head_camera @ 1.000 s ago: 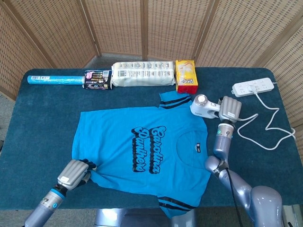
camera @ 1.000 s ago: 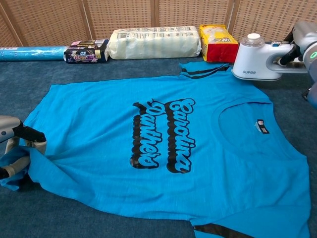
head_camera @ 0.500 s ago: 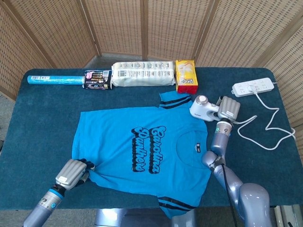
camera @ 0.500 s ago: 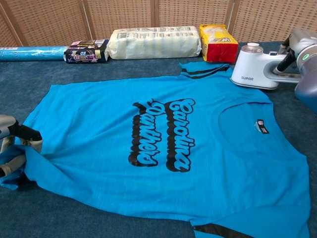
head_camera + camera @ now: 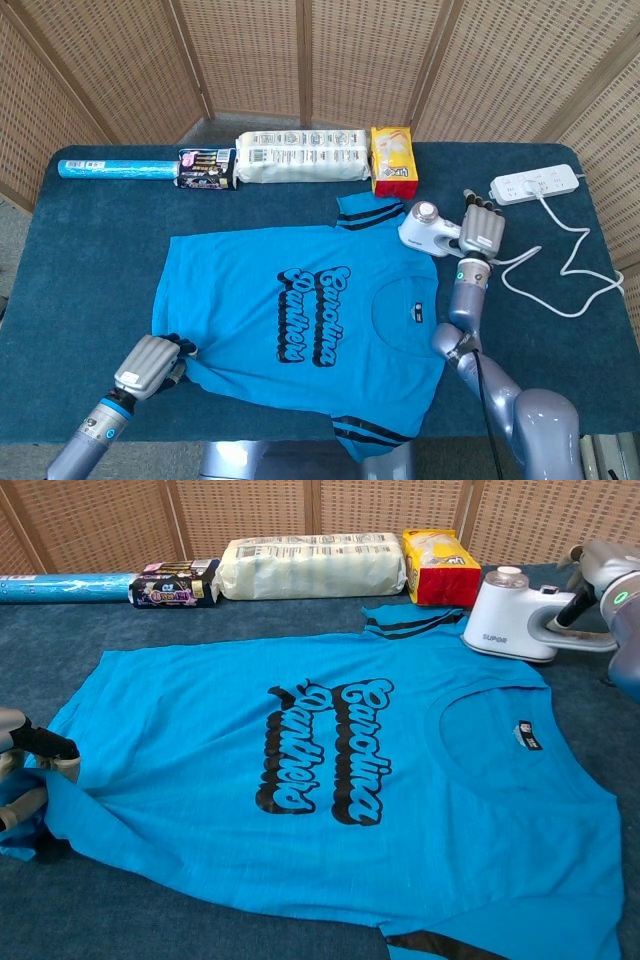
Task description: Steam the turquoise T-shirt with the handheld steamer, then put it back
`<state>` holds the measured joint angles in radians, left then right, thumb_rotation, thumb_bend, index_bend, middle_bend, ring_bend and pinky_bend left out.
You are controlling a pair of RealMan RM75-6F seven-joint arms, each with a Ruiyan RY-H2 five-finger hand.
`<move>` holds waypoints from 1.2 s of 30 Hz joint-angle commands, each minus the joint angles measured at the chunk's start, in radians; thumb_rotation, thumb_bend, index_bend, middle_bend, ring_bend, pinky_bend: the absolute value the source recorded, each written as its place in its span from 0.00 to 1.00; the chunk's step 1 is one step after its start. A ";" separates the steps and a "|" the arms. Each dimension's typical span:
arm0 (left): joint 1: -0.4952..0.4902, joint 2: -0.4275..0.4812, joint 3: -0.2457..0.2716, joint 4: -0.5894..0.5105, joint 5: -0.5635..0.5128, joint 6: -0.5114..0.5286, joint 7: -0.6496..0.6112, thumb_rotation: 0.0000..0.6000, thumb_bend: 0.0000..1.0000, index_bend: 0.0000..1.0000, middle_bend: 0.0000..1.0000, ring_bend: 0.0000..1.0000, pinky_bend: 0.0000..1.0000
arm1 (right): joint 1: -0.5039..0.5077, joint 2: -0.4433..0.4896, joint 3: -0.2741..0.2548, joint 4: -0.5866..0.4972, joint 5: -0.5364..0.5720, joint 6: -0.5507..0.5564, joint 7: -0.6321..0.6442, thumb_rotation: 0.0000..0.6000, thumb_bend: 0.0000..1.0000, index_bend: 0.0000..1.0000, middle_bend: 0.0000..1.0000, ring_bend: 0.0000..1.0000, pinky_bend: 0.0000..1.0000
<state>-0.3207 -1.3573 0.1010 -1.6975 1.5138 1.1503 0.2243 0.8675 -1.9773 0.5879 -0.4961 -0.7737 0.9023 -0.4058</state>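
Under right hand point(image 5: 481, 231): handheld steamer point(image 5: 428, 228), handle gripped, resting on T-shirt point(image 5: 300, 320) shoulder. Left hand point(image 5: 148, 365): pinches hem; fingers partly cloth-hidden.

T-shirt point(image 5: 300, 320) lies mid-table, steamer point(image 5: 428, 229) at its right shoulder, packages point(image 5: 298, 157) behind.

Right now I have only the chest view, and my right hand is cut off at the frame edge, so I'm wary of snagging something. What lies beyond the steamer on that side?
Observer: A white power strip lies near the table's far right corner, past the right hand.
Operator: Any cord nearby?
Observer: Yes. A white cable runs from the strip and loops over the table just right of the steamer.
Operator: And the other side?
Observer: The left hand grips the T-shirt at its hem corner, near the table's front edge.
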 commanded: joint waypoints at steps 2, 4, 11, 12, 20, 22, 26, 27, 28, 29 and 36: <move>0.000 -0.001 0.001 0.000 0.002 -0.001 0.001 1.00 0.54 0.56 0.55 0.45 0.56 | -0.016 0.014 -0.013 -0.023 -0.010 0.004 -0.001 1.00 0.29 0.10 0.23 0.18 0.20; -0.001 -0.001 0.001 -0.001 0.004 -0.001 0.002 1.00 0.54 0.56 0.55 0.45 0.56 | -0.024 0.022 -0.021 -0.035 -0.014 0.006 -0.006 1.00 0.29 0.09 0.22 0.18 0.19; -0.004 -0.001 0.000 -0.006 0.008 -0.004 0.009 1.00 0.54 0.56 0.55 0.45 0.56 | -0.077 0.068 -0.052 -0.128 -0.024 0.015 -0.018 1.00 0.29 0.07 0.21 0.17 0.17; -0.005 -0.001 -0.001 -0.007 0.008 -0.005 0.010 1.00 0.54 0.56 0.55 0.45 0.56 | -0.083 0.075 -0.055 -0.142 -0.022 0.014 -0.023 1.00 0.29 0.07 0.21 0.17 0.17; -0.005 0.000 -0.004 -0.014 0.003 -0.006 0.019 1.00 0.54 0.56 0.55 0.45 0.56 | -0.080 0.078 -0.041 -0.165 0.009 0.041 -0.041 1.00 0.29 0.07 0.18 0.17 0.17; -0.006 0.000 -0.005 -0.015 0.002 -0.006 0.021 1.00 0.54 0.56 0.55 0.45 0.56 | -0.075 0.071 -0.042 -0.156 0.010 0.046 -0.041 1.00 0.29 0.06 0.17 0.16 0.16; -0.007 0.001 -0.007 -0.014 -0.001 -0.007 0.022 1.00 0.54 0.56 0.55 0.45 0.56 | -0.070 0.070 -0.049 -0.142 0.009 0.031 -0.040 1.00 0.29 0.04 0.16 0.16 0.14; -0.007 0.001 -0.007 -0.013 -0.001 -0.008 0.022 1.00 0.54 0.56 0.55 0.45 0.56 | -0.070 0.070 -0.051 -0.141 0.007 0.029 -0.036 1.00 0.29 0.04 0.16 0.16 0.14; -0.008 0.001 -0.008 -0.012 -0.002 -0.009 0.022 1.00 0.54 0.56 0.55 0.45 0.56 | -0.069 0.070 -0.052 -0.138 0.002 0.030 -0.028 1.00 0.29 0.05 0.16 0.16 0.14; -0.008 0.000 -0.008 -0.012 -0.003 -0.010 0.022 1.00 0.54 0.56 0.55 0.45 0.56 | -0.068 0.068 -0.053 -0.134 -0.001 0.032 -0.021 1.00 0.29 0.06 0.17 0.16 0.14; -0.009 -0.002 -0.009 -0.012 -0.005 -0.011 0.024 1.00 0.54 0.56 0.55 0.45 0.56 | -0.049 0.045 -0.045 -0.088 0.000 0.050 -0.015 1.00 0.29 0.10 0.18 0.16 0.14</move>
<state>-0.3296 -1.3588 0.0918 -1.7092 1.5091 1.1397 0.2478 0.8153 -1.9291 0.5416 -0.5882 -0.7740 0.9502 -0.4205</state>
